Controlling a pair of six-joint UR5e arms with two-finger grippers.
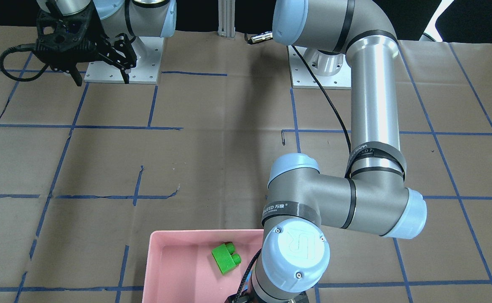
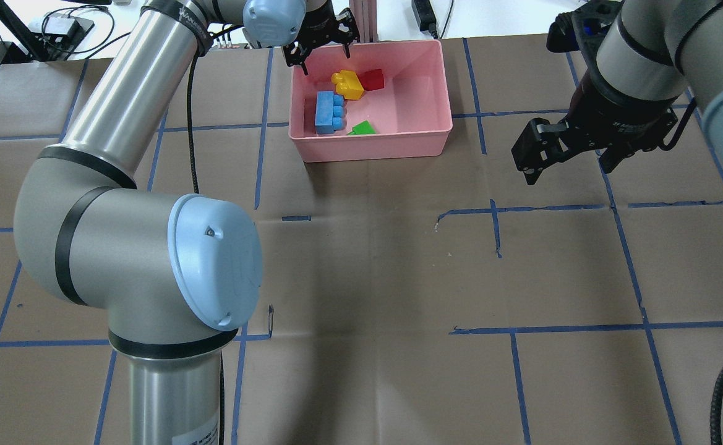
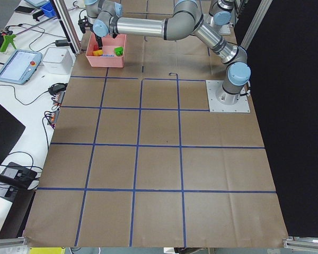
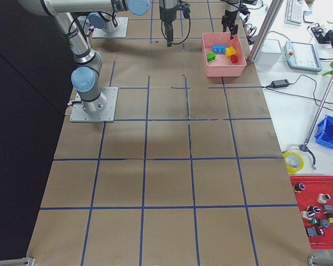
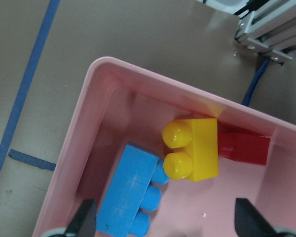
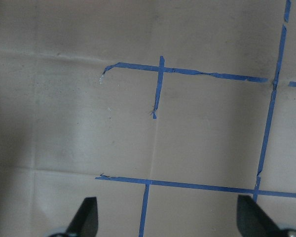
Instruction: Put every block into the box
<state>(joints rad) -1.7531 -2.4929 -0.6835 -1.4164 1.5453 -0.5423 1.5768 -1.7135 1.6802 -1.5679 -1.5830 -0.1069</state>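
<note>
The pink box [image 2: 417, 93] stands at the table's far edge. In it lie the blue block [image 2: 326, 112], the yellow block [image 2: 347, 84], the red block [image 2: 372, 80] and the green block [image 2: 362, 128]. My left gripper [image 2: 323, 52] is open and empty above the box's far left corner. Its wrist view shows the blue block [image 5: 130, 192], the yellow block [image 5: 197, 150] and the red block [image 5: 244, 148] below the spread fingers. My right gripper [image 2: 568, 170] is open and empty over bare table, right of the box. The front view shows only the green block [image 1: 226, 258].
An aluminium post [image 2: 364, 18] stands just behind the box. My left arm's elbow [image 2: 151, 259] hangs over the table's near left. Blue tape lines [image 6: 158, 89] cross the brown table cover. A white side bench with devices [image 3: 21, 66] lies beyond the box.
</note>
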